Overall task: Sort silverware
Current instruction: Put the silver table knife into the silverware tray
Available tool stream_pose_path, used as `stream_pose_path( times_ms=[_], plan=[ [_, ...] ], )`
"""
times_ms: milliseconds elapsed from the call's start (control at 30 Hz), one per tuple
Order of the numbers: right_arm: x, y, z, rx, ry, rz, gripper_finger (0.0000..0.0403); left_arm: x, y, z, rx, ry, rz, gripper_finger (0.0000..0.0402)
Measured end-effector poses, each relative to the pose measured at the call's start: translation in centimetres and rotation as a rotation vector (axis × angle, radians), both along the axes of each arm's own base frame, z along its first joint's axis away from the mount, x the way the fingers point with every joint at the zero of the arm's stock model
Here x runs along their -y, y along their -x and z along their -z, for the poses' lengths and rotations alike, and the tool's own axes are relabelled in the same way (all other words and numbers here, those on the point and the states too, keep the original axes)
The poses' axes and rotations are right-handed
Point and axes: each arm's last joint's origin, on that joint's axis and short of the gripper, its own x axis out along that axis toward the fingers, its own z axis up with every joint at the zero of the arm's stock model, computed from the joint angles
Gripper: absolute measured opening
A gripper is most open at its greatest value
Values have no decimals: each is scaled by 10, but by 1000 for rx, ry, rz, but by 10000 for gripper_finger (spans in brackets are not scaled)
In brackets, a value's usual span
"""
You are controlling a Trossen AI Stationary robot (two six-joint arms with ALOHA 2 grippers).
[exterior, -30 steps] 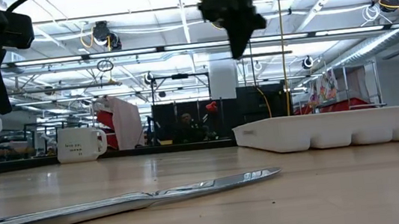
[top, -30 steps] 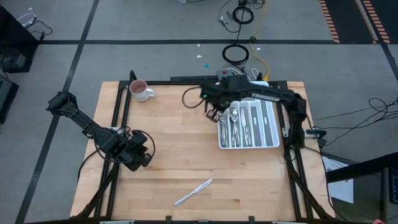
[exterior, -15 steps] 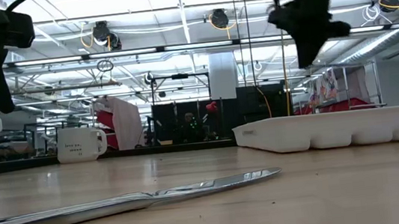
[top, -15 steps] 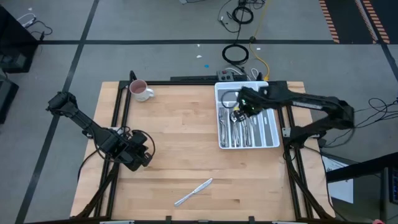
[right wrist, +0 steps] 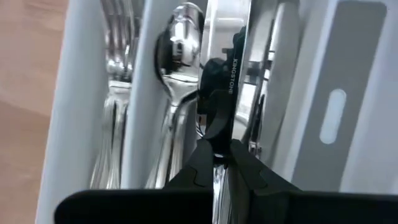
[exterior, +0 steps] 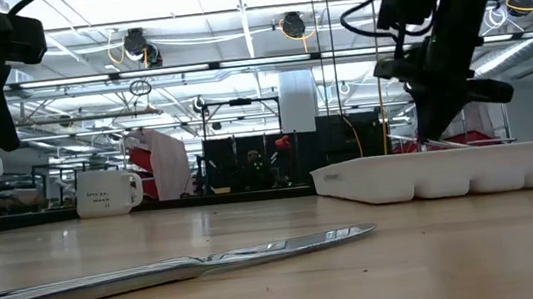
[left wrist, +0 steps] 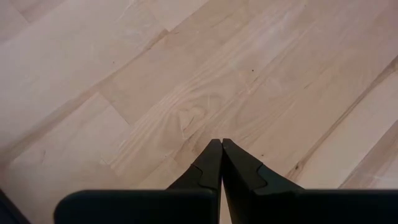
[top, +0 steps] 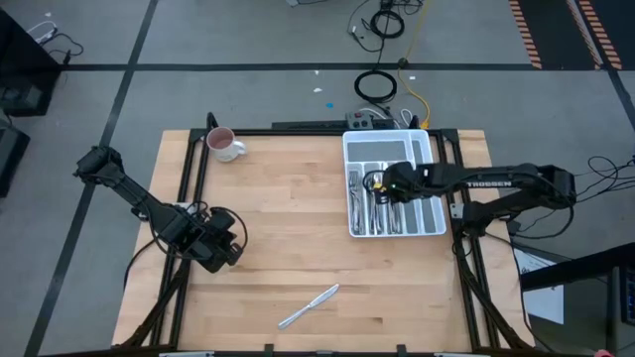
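High view, right end effector (top: 385,185) clamped on a knife (right wrist: 227,74) over the tray (top: 433,220) at 2 o'clock, left end effector (left wrist: 221,146) closed over the counter (top: 288,238) at 8 o'clock, another knife (top: 309,305) lying at 6 o'clock.

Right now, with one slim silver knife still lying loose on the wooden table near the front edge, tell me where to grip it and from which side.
Grip the slim silver metal knife at mid-length, coming straight down from above with the fingers across its narrow width. It lies flat and diagonal on the wooden table, so turn the wrist to match. The left hand, shut and empty, looks nearest.
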Motion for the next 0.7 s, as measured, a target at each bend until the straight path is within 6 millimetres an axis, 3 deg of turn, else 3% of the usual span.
stream_pose_path(
  times_ms=[700],
  plan=[
    [0,5,11,-82,-18,27,13,0,0,0,5,0,-1,15]
  ],
)
